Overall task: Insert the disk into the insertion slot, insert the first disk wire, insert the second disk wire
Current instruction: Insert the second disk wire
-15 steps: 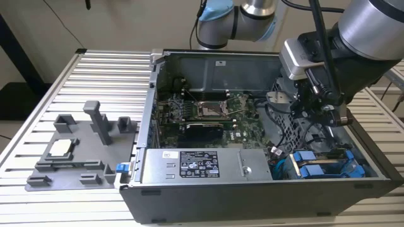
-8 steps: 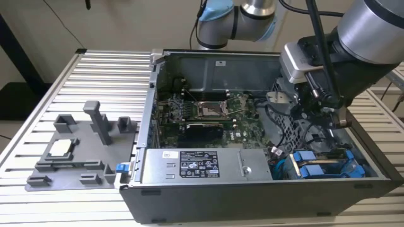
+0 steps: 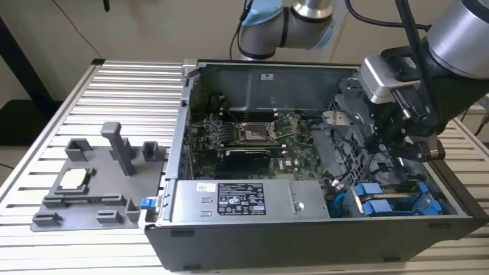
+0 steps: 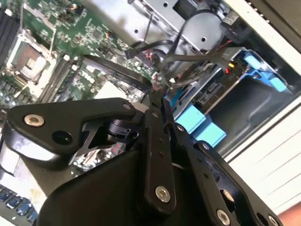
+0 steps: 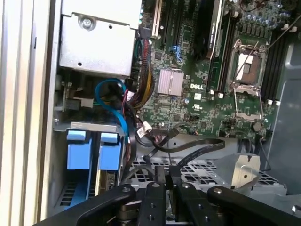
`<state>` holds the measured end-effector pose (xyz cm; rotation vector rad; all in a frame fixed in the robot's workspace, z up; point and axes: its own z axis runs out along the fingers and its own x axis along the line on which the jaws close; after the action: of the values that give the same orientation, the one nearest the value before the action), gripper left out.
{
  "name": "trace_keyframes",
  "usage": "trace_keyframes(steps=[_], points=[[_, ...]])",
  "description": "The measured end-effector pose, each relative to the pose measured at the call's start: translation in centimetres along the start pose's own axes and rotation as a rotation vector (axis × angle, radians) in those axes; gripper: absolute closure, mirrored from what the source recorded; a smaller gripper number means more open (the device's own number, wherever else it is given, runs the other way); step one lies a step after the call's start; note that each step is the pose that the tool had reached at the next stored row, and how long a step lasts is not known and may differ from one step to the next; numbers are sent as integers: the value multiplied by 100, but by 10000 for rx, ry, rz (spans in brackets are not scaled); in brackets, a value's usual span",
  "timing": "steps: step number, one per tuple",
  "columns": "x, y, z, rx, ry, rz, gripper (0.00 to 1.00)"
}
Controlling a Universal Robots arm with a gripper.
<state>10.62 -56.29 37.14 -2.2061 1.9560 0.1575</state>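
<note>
Slatted table (image 3: 114, 80) bearing an open computer case (image 3: 306, 240), with a grey fixture plate (image 3: 84, 220) beside it at the exterior view's left. Motherboard (image 3: 252, 132) lies on the case floor. Gripper (image 3: 413, 153) hangs inside the case above the drive bay (image 3: 439, 209); its fingers (image 5: 159, 188) stand nearly together, closed on a black cable (image 5: 197, 148). Disk (image 3: 379, 207) sits seated in the bay, beside a second blue carrier (image 3: 367, 189).

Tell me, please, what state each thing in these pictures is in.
Computer case: open, side panel off.
Blue carriers: both seated in the drive bay.
Black wire: looped loose, one end at the gripper.
Gripper: shut on the black wire, inside the case.
</note>
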Motion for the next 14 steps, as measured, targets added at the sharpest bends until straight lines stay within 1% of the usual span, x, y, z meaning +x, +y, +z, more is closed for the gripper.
trace_keyframes(steps=[4, 6, 7, 8, 9, 10, 11, 14], points=[[11, -90, 4, -233, 708, -3, 84], [16, -125, 5, -373, 1045, 1, 84], [18, -139, 6, -463, 1204, 7, 84], [19, -153, 7, -548, 1346, 13, 84], [22, -171, 8, -611, 1456, 15, 84], [25, -192, 12, -646, 1499, 19, 84], [29, -216, 19, -666, 1516, 21, 84], [50, -262, 68, -670, 1517, 29, 84]])
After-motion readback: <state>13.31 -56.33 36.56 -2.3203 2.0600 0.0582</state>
